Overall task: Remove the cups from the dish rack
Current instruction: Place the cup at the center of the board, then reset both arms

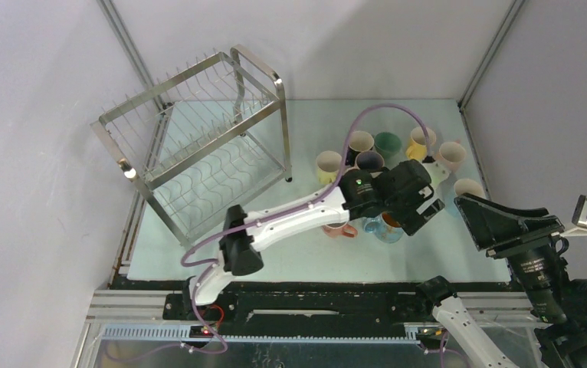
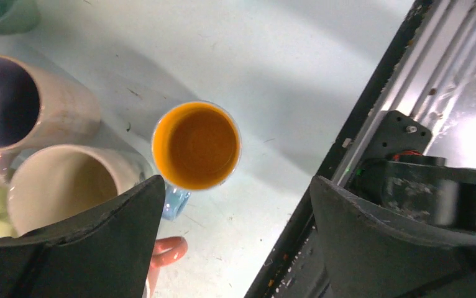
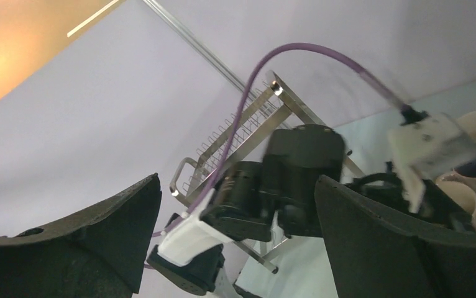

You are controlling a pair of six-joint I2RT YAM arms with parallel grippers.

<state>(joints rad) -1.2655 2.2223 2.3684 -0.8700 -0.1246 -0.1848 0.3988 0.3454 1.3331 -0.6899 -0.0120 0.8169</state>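
Orange-lined cup [image 2: 196, 146] beneath wide-spread left gripper [image 2: 237, 181], untouched

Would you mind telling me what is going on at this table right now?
The left tool hangs open right above an orange-lined mug standing upright on the table beside the other cups. The dish rack holds no cups that I can see. The right tool is open and empty, off to the side.

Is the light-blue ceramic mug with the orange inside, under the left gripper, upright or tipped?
Upright: the light-blue mug stands on the pale table, round mouth facing the left wrist camera overhead.
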